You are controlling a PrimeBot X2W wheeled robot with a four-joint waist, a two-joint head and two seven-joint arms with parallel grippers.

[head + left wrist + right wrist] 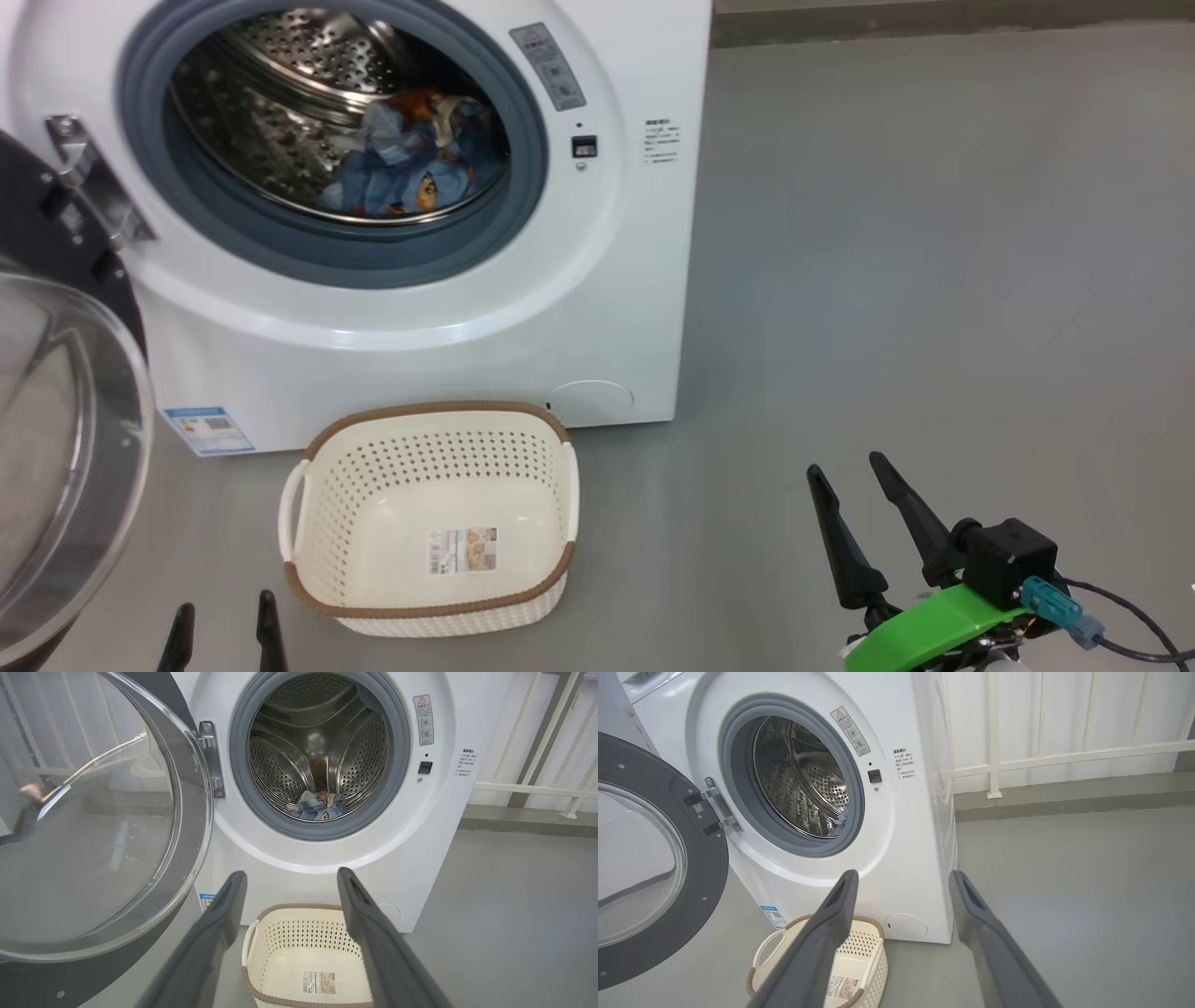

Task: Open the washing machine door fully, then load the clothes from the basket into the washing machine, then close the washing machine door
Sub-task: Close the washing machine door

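**Student:** Where do the clothes lie, and why there?

**Instructor:** The clothes (415, 159) lie heaped low in the steel drum (280, 121) of the washing machine (448, 327), at about 5 o'clock within the round opening. They rest behind the grey-blue gasket (336, 257), and no fabric is seen draped over it. The loading step therefore appears complete.

**Student:** And the basket?

**Instructor:** The basket (439, 409) stands upright on the floor (934, 280), at 6 o'clock from the opening and just before the machine's front. No garment is in it, and its bare bottom shows the paper label (462, 551). Standing there, it keeps the path from basket to drum short.

**Student:** Why does the door stand so wide?

**Instructor:** The washing machine door (65, 439) hangs on its metal hinge (89, 177) at 9 o'clock of the opening. It is swung well clear, so an arm can reach the drum unhindered. Closing it is judged to be the one step left.

**Student:** What of the two tools?

**Instructor:** The left tool (226, 602) sits at 8 o'clock from the basket. The right tool (845, 464) sits at 3 o'clock, well apart from it. Each has its fingers spread, holds nothing and touches nothing. The left tool, being nearer the door, seems better placed to push the rim shut. These views do not show whether the door's swing clears the basket's near handle.
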